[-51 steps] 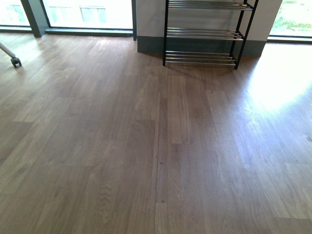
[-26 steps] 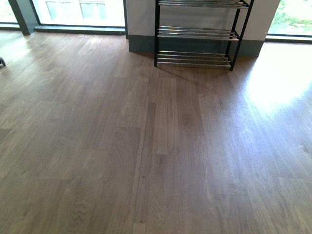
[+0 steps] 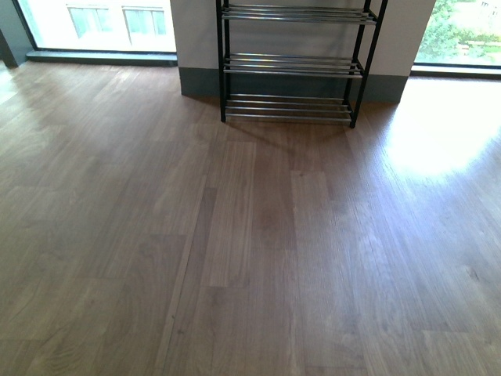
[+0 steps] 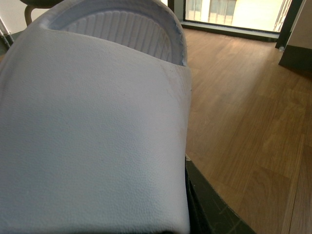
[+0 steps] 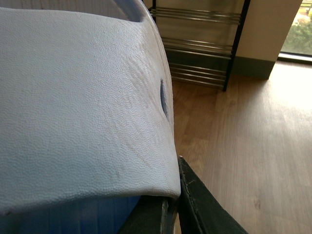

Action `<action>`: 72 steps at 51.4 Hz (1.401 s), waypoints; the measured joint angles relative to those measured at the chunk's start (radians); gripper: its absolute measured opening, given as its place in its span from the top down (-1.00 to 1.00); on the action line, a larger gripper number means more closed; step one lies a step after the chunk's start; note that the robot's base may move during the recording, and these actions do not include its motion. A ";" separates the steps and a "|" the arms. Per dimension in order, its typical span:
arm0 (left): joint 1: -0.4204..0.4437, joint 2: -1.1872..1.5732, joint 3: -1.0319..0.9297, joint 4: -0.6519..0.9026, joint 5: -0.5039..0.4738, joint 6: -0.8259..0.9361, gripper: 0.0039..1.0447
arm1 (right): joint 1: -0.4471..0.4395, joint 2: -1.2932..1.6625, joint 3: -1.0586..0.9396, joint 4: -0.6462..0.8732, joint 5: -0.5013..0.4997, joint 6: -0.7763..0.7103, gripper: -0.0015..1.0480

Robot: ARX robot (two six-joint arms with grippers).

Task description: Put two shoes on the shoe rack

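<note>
Shoe [image 4: 92,131] in left hand [image 4: 197,214], second shoe [image 5: 78,107] in right hand [image 5: 168,212].

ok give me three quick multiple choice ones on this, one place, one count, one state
1. Where does the rack stand in the front view?
A near edge
B far end, against the wall
C mid-floor

2. How many of its tiers show there?
A three
B one
C five

3. The left shoe and right shoe are:
A on the rack
B in a box
C up off the floor

Key:
1 B, it stands at the far end with the wall right behind it.
2 A, three tiers show, one above another.
3 C, each wrist view shows a shoe close up with floor beyond it.
</note>
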 joint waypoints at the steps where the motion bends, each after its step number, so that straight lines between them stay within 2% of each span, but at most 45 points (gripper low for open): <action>1: 0.000 0.000 0.000 0.000 -0.001 0.000 0.97 | 0.000 0.000 0.000 0.000 0.000 0.000 0.97; 72: 0.000 0.000 0.000 0.000 0.000 0.000 0.97 | 0.000 0.000 0.000 0.000 0.001 0.000 0.97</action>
